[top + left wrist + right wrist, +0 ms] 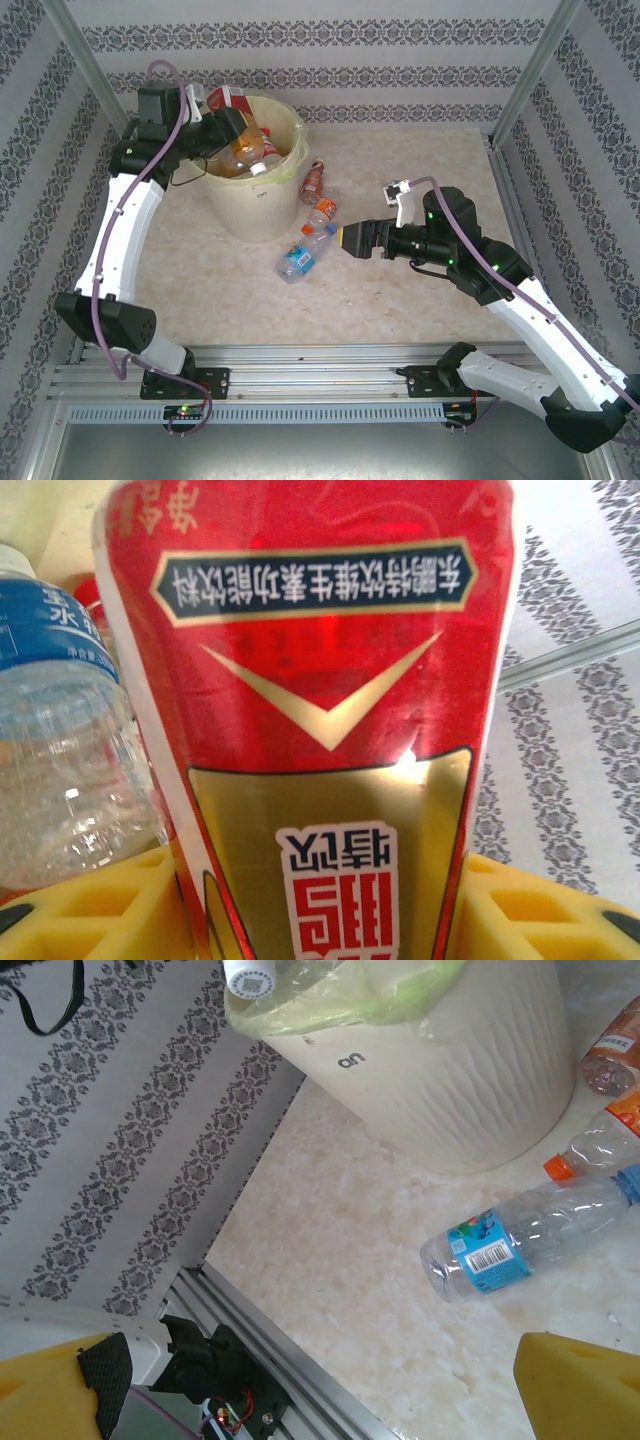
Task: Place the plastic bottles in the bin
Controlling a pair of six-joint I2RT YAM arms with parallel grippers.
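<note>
Holding a red-labelled bottle (320, 710) over the bin (262, 215), my left claw (225, 128) is opening around its body, the label upside down between my yellow fingers (80, 920). This is the drop step for that side, as I judge it: the move there calls for opening over the mouth of the bin so the bottle falls inside the liner rather than onto the rim.

My right claw (352, 238) hangs wide open with nothing in it, well above the table (420, 170) and just beside the loose bottles. It should come down on the nearest one and close across its middle.

Counting: one bin. Three bottles lie on the table beside it: a blue-labelled bottle (520, 1240), an orange-capped bottle (590, 1150) and a brownish bottle (612, 1055). One more is in my left claw. Inside the bin I make out an amber bottle (245, 150) and a clear blue-banded bottle (60, 740); there may be others underneath, hidden from me.
</note>
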